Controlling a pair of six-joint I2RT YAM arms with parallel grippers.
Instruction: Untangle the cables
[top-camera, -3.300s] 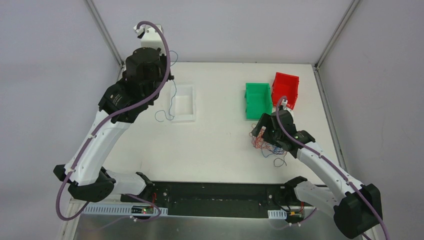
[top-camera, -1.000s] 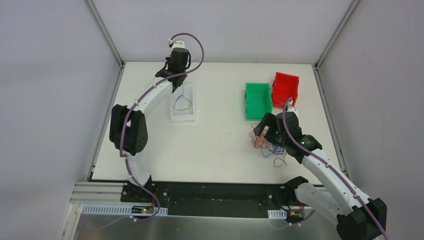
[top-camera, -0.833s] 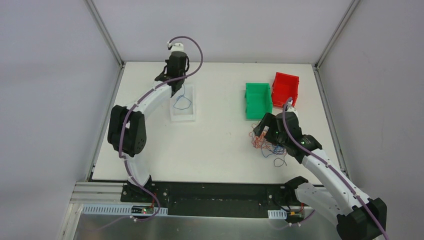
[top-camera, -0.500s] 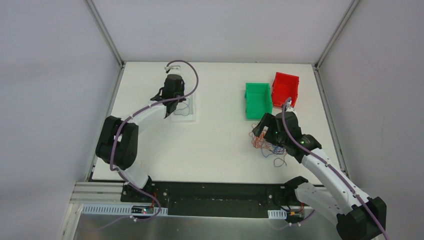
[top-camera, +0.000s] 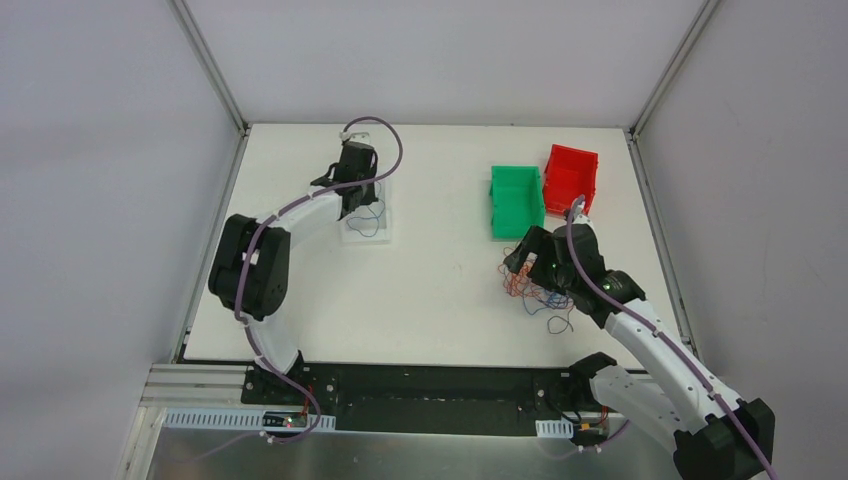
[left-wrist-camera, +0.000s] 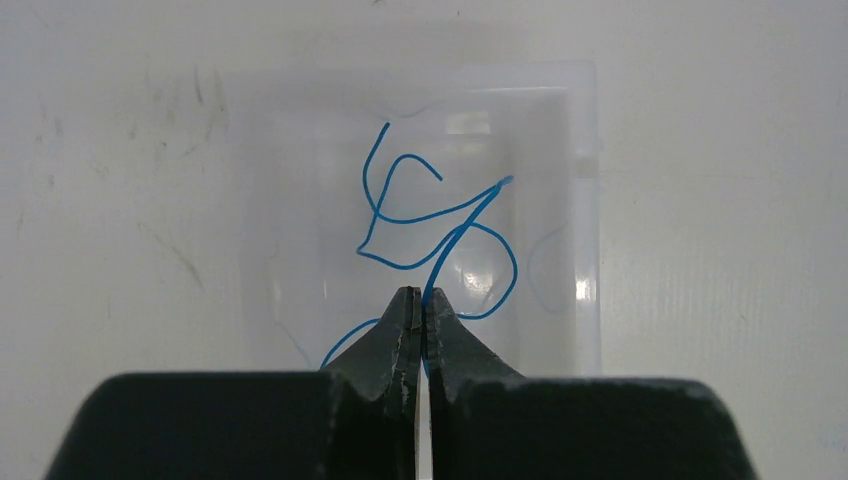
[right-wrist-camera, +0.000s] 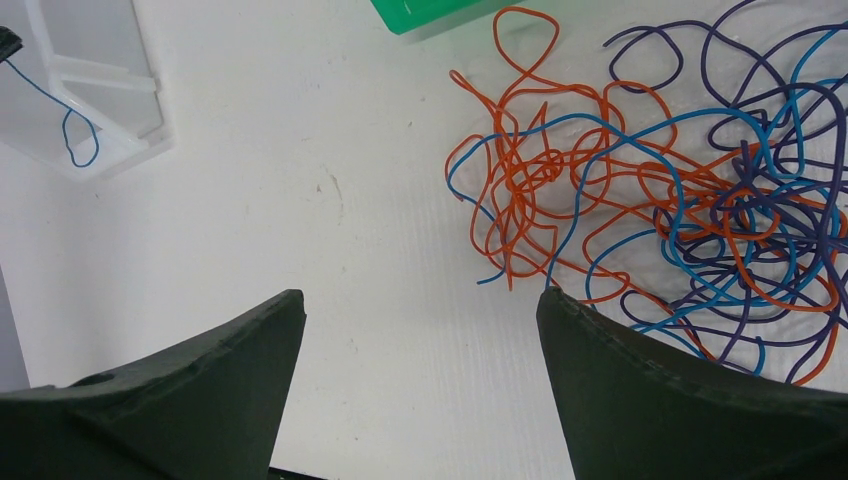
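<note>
Blue cable (left-wrist-camera: 425, 217) curls within the clear tray (left-wrist-camera: 590, 250), straight ahead of your left gripper (left-wrist-camera: 420, 302) clamped on it; right gripper (right-wrist-camera: 418, 300) stands apart

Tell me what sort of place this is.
Probably a robotics lab test cell: a white table boxed in by plain grey panels, a green bin and red bin, and a tangle of thin cables.

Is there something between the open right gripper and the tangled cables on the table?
Nothing visible does. The right gripper hangs open above bare table, and the tangled cables lie beside it, uncovered.
</note>
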